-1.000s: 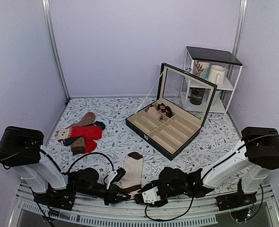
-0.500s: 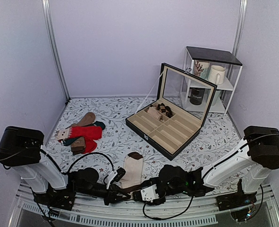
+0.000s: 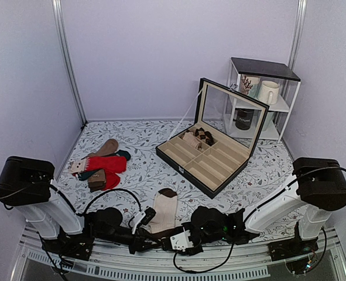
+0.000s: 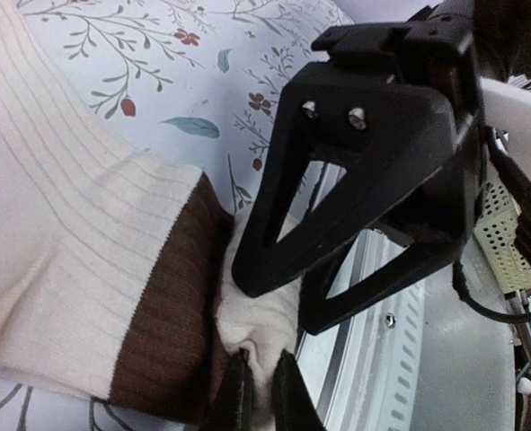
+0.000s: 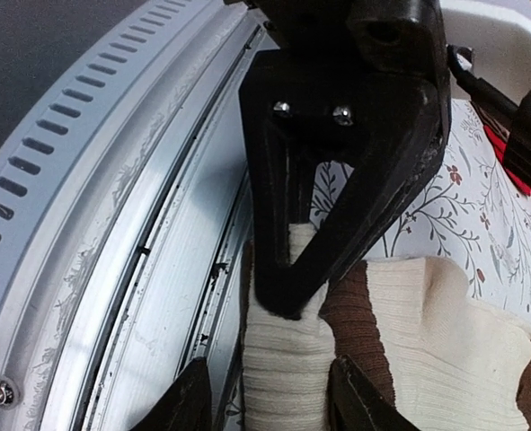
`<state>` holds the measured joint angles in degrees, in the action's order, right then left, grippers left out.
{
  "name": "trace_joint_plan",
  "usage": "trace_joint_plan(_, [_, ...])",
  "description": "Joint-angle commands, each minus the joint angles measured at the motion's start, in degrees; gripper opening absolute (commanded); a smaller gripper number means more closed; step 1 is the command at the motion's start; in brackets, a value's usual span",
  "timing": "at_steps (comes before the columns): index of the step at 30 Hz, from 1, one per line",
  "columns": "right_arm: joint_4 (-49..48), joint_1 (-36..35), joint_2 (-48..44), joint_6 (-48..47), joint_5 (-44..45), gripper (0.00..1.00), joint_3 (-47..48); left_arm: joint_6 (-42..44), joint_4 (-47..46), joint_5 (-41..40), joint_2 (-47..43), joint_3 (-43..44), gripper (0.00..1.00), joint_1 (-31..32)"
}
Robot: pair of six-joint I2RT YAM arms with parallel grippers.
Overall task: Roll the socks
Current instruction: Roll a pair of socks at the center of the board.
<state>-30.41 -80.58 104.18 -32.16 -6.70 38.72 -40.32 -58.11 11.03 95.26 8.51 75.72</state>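
socks (image 3: 164, 212) lie flat at the worktop's (image 3: 143, 170) near edge, cuff towards the arms. left pincer (image 4: 256, 388) clenched on the cream cuff fold. right pincer (image 5: 269, 400) spread, straddling that same fold, not yet biting. soft, light knit, likely to slump, so best pinch both cuff layers together.

No legible txt (mug (image 3: 243, 119) print blurred)
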Motion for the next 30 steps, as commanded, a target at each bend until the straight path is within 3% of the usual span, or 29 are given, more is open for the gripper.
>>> trace_joint_plan(1, [1.46, -0.05, 2.4, 1.37, 0.84, 0.44, 1.23, 0.62, 12.19, 1.51, 2.62, -2.28, 0.0, -0.24])
trace_joint_plan(12, [10.43, 2.73, 3.98, 7.08, -2.02, 0.13, 4.05, 1.58, 13.16, -0.78, -0.14, -1.9, 0.0, -0.34])
trace_joint_plan(20, [22.39, 9.36, 2.62, 15.26, -14.45, 0.08, 8.2, 11.66, 34.72, -14.1, -22.0, 3.0, 0.46, -0.14])
trace_joint_plan(25, [34.76, 13.89, 6.35, 18.18, -23.38, 0.08, 15.86, 16.23, 36.36, -18.72, -34.45, 0.99, 0.48, 0.4])
trace_joint_plan(30, [47.46, 16.9, 11.16, 22.09, -30.12, 0.08, 24.61, 19.51, 32.82, -21.66, -34.66, 0.54, 0.46, 1.99])
